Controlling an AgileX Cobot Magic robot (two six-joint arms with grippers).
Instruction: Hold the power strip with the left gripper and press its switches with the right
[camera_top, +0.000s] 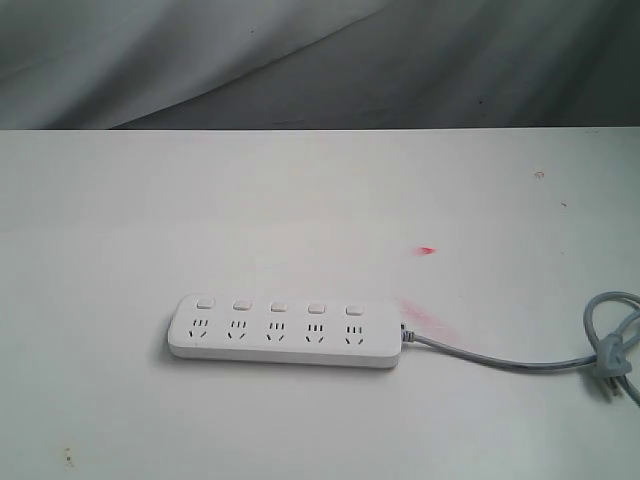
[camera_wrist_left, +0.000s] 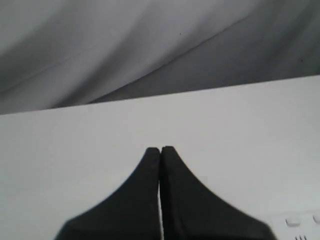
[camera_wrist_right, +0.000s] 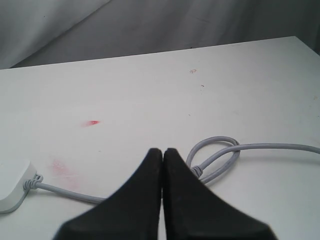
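The white power strip (camera_top: 284, 329) lies flat near the table's front, lengthwise left to right, with its row of square switches (camera_top: 279, 306) along the far edge. Its grey cable (camera_top: 500, 361) runs right into a bundled loop (camera_top: 612, 345). Neither arm shows in the exterior view. In the left wrist view my left gripper (camera_wrist_left: 160, 149) is shut with nothing in it, and a corner of the strip (camera_wrist_left: 299, 226) shows beside it. In the right wrist view my right gripper (camera_wrist_right: 163, 150) is shut and empty above the cable loop (camera_wrist_right: 215, 155), with the strip's end (camera_wrist_right: 14, 184) off to one side.
The white table (camera_top: 320, 200) carries a small red mark (camera_top: 428, 250) and a pink smear (camera_top: 425, 316) by the strip's cable end. Grey draped cloth (camera_top: 320, 60) hangs behind the far edge.
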